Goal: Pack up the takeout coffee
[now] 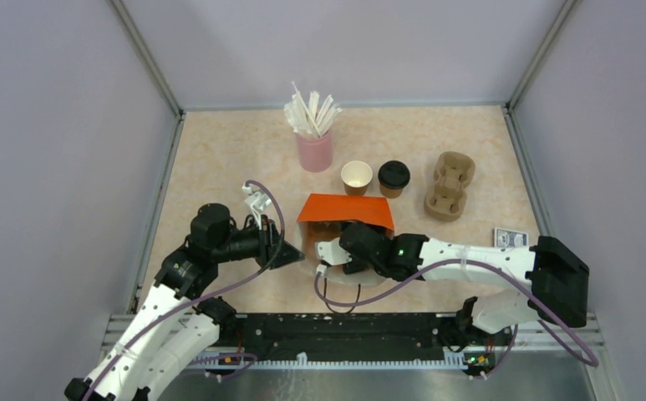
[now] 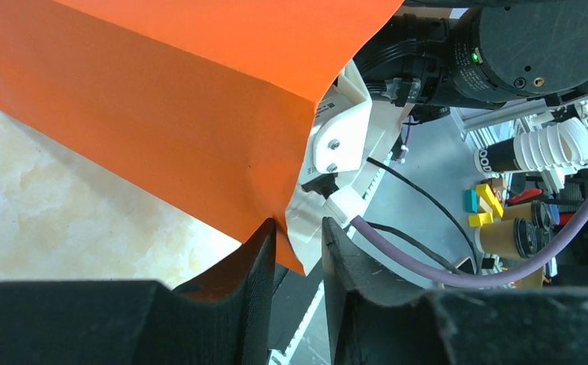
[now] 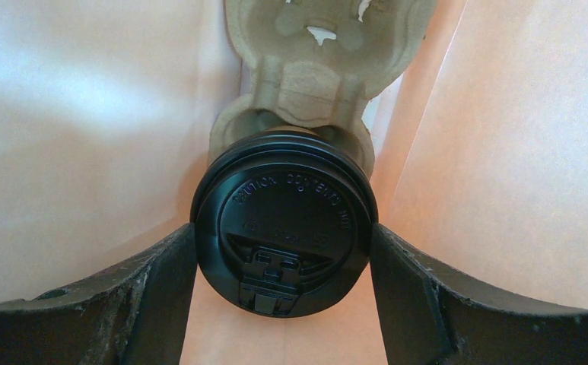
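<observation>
Black rail [image 1: 344,334] and the two arm bases line the near edge of the desk [image 1: 219,159], a beige, marble-patterned surface closed in on three sides by plain lilac-grey wall panels [image 1: 43,150].

Overhead view: an orange bag [image 1: 344,209] sits near the middle of the desk. The left arm [image 1: 219,242] meets its left side and the right arm [image 1: 461,255] reaches into it. Behind the bag, from left to right, stand a pink cup [image 1: 314,154] of white straws [image 1: 311,113], an open cup [image 1: 356,176] of brown paper with a white inside, and just beside it a second lidded cup [image 1: 394,178]. To their right lies a tan moulded-pulp carrier [image 1: 449,185]. A small blue-and-white card [image 1: 511,238] lies near the right edge.

Right wrist view only: the bag's interior, with pale, smooth paper walls. The right jaws grasp a lidded cup [image 3: 283,228], one finger [image 3: 161,281] pressed to each side of its round, embossed black plastic lid. The cup sits at the near end of a second carrier [image 3: 317,68], which is rough and fibrous.

Left wrist view only: the left jaws stand slightly parted and clamp nothing. The bag's creased lower corner, matt orange paper, hangs in the narrow gap and touches one finger [image 2: 256,251]. Behind it is the right arm's white wrist housing [image 2: 344,129].
</observation>
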Controlling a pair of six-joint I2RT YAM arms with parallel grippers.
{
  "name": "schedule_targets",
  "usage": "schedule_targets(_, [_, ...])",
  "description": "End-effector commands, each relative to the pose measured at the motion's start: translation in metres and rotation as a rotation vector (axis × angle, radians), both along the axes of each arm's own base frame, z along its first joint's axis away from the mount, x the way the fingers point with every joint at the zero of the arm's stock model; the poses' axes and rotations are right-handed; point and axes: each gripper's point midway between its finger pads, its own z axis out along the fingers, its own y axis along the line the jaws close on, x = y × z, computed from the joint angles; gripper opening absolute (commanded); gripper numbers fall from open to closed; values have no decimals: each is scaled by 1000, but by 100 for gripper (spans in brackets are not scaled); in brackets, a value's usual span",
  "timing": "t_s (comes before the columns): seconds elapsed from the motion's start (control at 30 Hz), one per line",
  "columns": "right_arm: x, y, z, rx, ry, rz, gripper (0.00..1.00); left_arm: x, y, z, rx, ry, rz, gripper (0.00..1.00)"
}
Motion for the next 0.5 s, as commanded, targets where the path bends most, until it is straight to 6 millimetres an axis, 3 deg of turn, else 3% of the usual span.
schedule_targets(0.0, [-10,-15,-27,-36,91,-29,69,1,-3,9,-28,-41,-14,35])
schedule_targets(0.3, [-3,-5,4,23,46,-24,77,6,-3,9,-16,-47,-3,40])
schedule_targets(0.47, [-4,-6,8,23,45,-11,78,11,-2,7,1,-48,18,48])
